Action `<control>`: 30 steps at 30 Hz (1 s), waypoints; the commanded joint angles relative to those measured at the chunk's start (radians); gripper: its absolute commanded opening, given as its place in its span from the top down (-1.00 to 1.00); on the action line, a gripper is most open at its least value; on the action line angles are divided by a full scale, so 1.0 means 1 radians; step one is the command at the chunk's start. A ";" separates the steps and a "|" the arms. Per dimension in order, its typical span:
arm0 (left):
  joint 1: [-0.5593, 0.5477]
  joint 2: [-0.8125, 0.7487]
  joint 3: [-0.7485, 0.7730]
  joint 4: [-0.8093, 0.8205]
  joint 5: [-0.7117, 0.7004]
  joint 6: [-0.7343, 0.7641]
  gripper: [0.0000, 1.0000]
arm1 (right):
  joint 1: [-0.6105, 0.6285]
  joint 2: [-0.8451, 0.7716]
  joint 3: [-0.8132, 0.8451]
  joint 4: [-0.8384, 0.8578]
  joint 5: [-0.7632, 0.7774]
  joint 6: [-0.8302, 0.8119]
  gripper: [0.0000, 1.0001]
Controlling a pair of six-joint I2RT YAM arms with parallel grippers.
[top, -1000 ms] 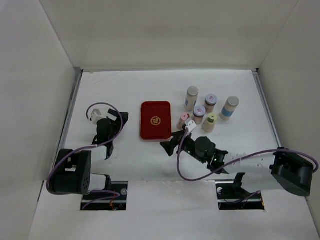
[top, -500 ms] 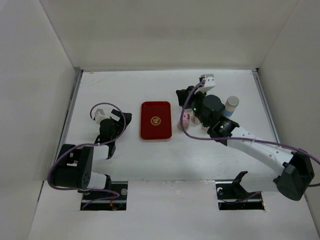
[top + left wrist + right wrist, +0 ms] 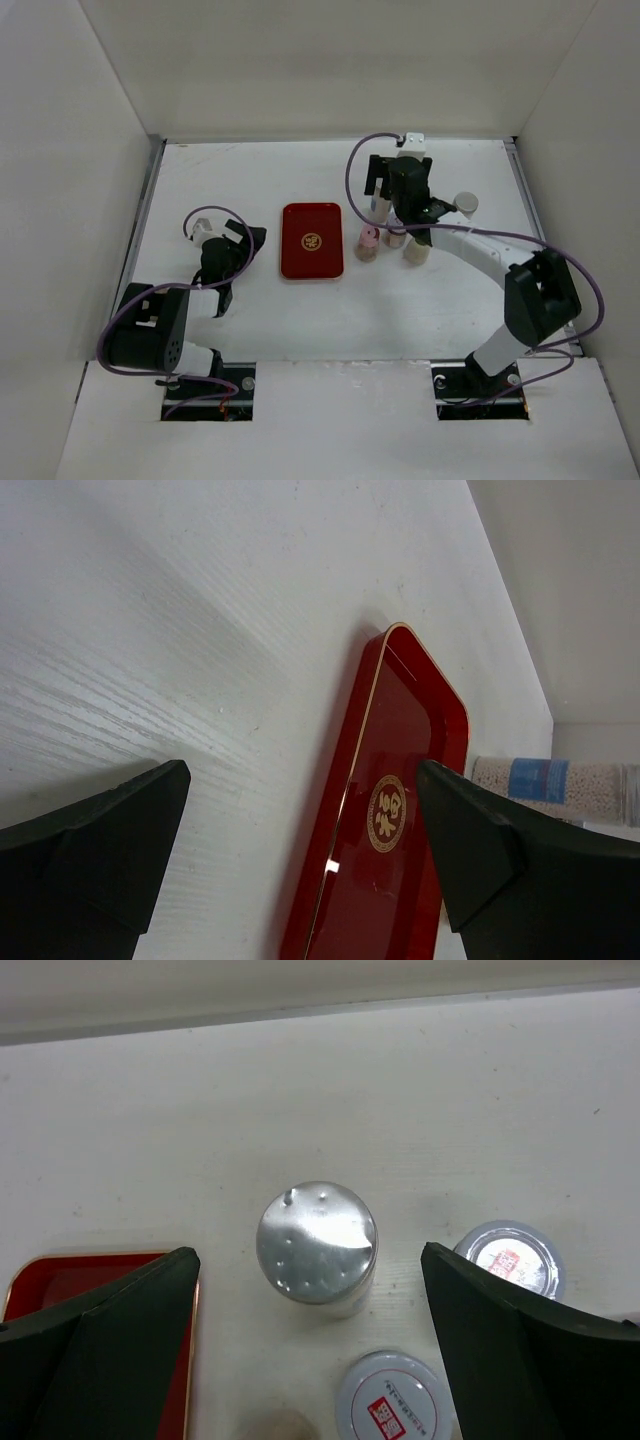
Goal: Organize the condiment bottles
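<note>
Right gripper [image 3: 306, 1256] is spread wide with nothing in its grasp. Square between its two dark fingers [image 3: 110, 1350] stands a tall upright jar with a dimpled grey metal lid [image 3: 316, 1245]. Both fingers sit clear of its sides, though from straight above I can't say whether the tips are level with it or over it. Nearer the wrist are two squat white-lidded jars with red stickers, one to the right [image 3: 510, 1260] and one at the bottom edge [image 3: 392, 1398]. Moving outward, the small pink-capped jar [image 3: 368, 240] stands just beside the right edge of the flat red rectangular tray [image 3: 312, 240]. The yellow-green-capped jar [image 3: 416, 250] is further right, and a second taller jar [image 3: 465, 204] ends the cluster on the white table [image 3: 250, 180]. On the other side, the left gripper [image 3: 302, 770] is also open and empty, low by the tray's left edge.
</note>
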 commanded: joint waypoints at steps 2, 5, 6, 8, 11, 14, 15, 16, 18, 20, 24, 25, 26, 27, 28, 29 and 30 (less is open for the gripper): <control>-0.005 0.000 0.015 0.047 0.008 -0.002 -1.00 | -0.014 0.077 0.087 -0.015 -0.029 -0.012 -1.00; 0.000 0.003 0.014 0.047 0.011 -0.006 -1.00 | -0.020 0.132 0.125 -0.019 -0.035 -0.018 -0.98; 0.000 0.003 0.014 0.047 0.014 -0.007 -1.00 | -0.023 0.144 0.130 -0.015 -0.034 -0.020 -0.95; 0.000 -0.003 0.011 0.049 0.008 -0.007 -1.00 | -0.032 0.178 0.150 -0.022 -0.035 -0.015 -0.81; 0.001 0.005 0.011 0.049 0.006 -0.007 -1.00 | -0.034 0.193 0.165 -0.013 -0.026 -0.011 -0.22; -0.005 0.014 0.014 0.059 0.016 -0.010 -1.00 | -0.028 0.149 0.141 0.098 -0.011 -0.024 0.08; -0.005 0.013 0.014 0.063 0.014 -0.010 -1.00 | -0.028 0.125 0.123 0.154 -0.009 -0.038 0.08; -0.005 0.013 0.011 0.066 0.010 -0.010 -1.00 | -0.020 0.099 0.109 0.203 -0.009 -0.054 0.08; -0.002 0.014 0.009 0.066 0.008 -0.010 -1.00 | 0.006 0.057 0.087 0.278 0.005 -0.083 0.08; -0.002 0.016 0.009 0.066 0.020 -0.015 -1.00 | 0.035 0.026 0.075 0.329 0.011 -0.116 0.07; 0.001 -0.007 0.000 0.066 0.013 -0.016 -1.00 | 0.119 0.026 0.085 0.350 -0.001 -0.135 0.06; 0.004 -0.007 -0.001 0.066 0.013 -0.016 -1.00 | 0.141 0.038 0.096 0.347 -0.004 -0.135 0.06; 0.006 -0.003 -0.001 0.066 0.017 -0.018 -1.00 | 0.162 0.055 0.107 0.347 -0.008 -0.132 0.05; 0.009 -0.001 -0.001 0.066 0.023 -0.021 -1.00 | 0.184 0.075 0.119 0.353 -0.014 -0.133 0.05; 0.009 -0.001 -0.001 0.066 0.026 -0.024 -1.00 | 0.199 0.098 0.133 0.358 -0.021 -0.132 0.05; 0.009 -0.007 -0.001 0.066 0.025 -0.024 -1.00 | 0.213 0.124 0.154 0.358 -0.029 -0.124 0.05; 0.009 -0.010 -0.004 0.066 0.017 -0.024 -1.00 | 0.228 0.152 0.180 0.347 -0.038 -0.120 0.05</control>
